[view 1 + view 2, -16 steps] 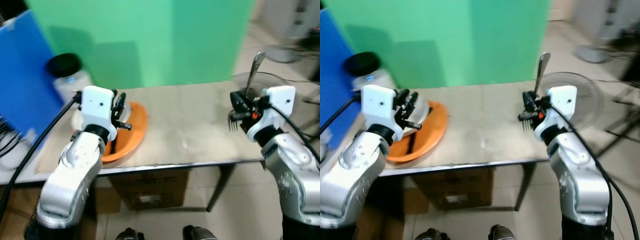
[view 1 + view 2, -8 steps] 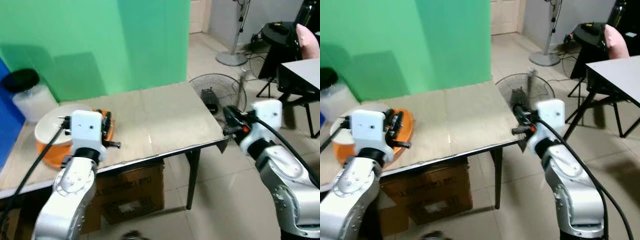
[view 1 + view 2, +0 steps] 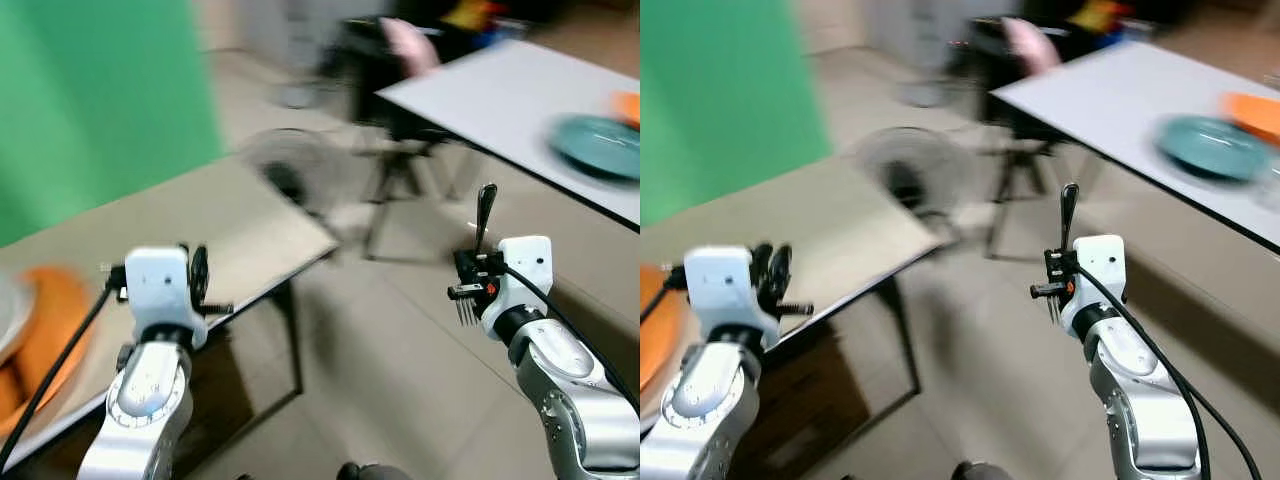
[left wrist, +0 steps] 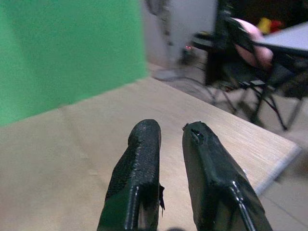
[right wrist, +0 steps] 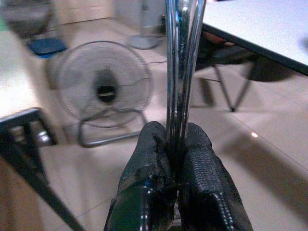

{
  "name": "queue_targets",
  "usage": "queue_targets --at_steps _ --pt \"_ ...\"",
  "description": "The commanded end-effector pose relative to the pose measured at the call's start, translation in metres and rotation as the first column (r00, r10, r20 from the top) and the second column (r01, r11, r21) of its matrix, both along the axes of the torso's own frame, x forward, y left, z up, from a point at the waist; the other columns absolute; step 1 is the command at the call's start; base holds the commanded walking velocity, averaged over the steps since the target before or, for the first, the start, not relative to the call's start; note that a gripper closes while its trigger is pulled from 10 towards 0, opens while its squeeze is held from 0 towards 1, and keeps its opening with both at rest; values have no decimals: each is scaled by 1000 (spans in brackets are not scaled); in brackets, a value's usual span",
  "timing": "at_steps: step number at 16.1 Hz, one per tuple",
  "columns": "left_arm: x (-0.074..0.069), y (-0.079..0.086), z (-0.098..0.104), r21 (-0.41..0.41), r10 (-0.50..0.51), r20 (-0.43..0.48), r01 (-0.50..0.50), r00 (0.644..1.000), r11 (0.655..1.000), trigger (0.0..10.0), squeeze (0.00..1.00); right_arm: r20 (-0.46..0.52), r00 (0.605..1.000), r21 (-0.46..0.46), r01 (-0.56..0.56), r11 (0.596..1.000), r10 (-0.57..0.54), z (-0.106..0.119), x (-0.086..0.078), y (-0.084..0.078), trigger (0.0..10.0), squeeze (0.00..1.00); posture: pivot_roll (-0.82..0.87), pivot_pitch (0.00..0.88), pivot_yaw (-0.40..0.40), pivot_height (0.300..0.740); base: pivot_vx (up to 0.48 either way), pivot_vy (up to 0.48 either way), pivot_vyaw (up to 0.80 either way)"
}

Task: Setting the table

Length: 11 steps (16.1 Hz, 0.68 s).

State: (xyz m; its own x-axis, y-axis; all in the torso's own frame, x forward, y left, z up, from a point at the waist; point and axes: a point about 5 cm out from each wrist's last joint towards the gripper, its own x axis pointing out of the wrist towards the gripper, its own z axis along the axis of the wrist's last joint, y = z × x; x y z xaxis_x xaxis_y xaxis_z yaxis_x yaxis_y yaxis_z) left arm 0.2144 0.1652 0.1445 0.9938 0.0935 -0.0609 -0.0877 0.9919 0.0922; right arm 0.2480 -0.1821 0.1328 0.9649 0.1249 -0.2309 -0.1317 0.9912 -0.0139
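Fork (image 3: 478,262) stands upright in the right pincer (image 3: 470,290) in the left eye view, tines down and handle up, held in the air over the floor between the wooden desk (image 3: 215,225) and a white desk (image 3: 500,85) that carries a teal plate (image 3: 600,143). The left pincer (image 3: 198,275) hangs over the wooden desk's near edge, with an orange tray (image 3: 40,320) at the far left. The picture is blurred.

From the left wrist, the left pincer's fingers (image 4: 137,178) stand slightly apart and hold nothing, above the wooden desk, with a green screen (image 4: 62,48) behind.

From the right wrist, the right pincer's fingers (image 5: 151,192) pinch the fork's shiny handle, with a floor fan (image 5: 103,86) beyond.
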Motion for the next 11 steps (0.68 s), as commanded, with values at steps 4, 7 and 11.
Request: queue_targets --at_steps 4,7,11 --pt "-2 -11 1 12 -42 23 42 999 999 10000 0 23 1000 -15 5 1000 -5 4 -3 -1 10000 0 -83 67 22 740 0 0 -791" --pt "-2 -9 4 -5 -45 45 46 998 999 10000 0 35 999 -29 14 999 -13 8 -2 -6 10000 0 -84 64 13 740 0 0 -792" --pt "-3 -10 5 -5 -74 68 75 995 997 10000 0 50 999 -50 5 999 -3 11 1 -6 10000 0 -88 57 7 740 0 0 -788"
